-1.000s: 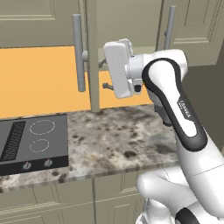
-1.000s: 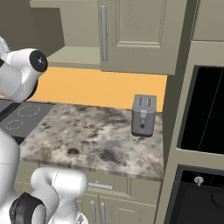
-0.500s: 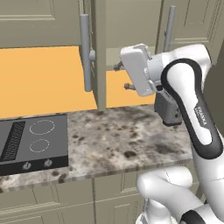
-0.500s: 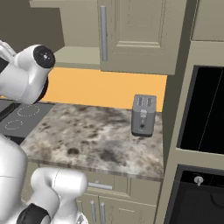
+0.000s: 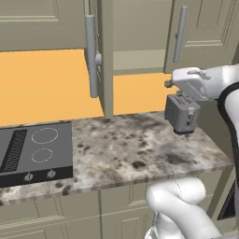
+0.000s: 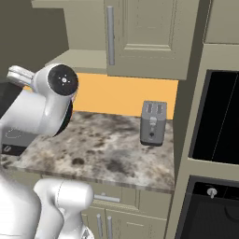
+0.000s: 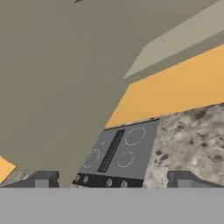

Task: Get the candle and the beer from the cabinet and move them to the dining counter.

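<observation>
Above the granite tabletop [image 5: 140, 149] the claw [image 7: 113, 177] hangs with its fingers spread wide, nothing between them. Just ahead of it stands the cabinet [image 5: 135, 32], one door swung out edge-on, its long bar handle [image 5: 91, 55] off to the claw's left. To the right of the claw sits a grey toaster [image 5: 181, 113]; farther left lies the black cooktop [image 5: 32, 151]. Candle and beer: cannot tell.

A grey toaster [image 6: 153, 123] is standing on the speckled counter [image 6: 102, 154], just below the cabinet [image 6: 144, 37] with its closed door and vertical bar handle [image 6: 110, 35]. A black oven [image 6: 217, 126] is sitting right of the toaster.
</observation>
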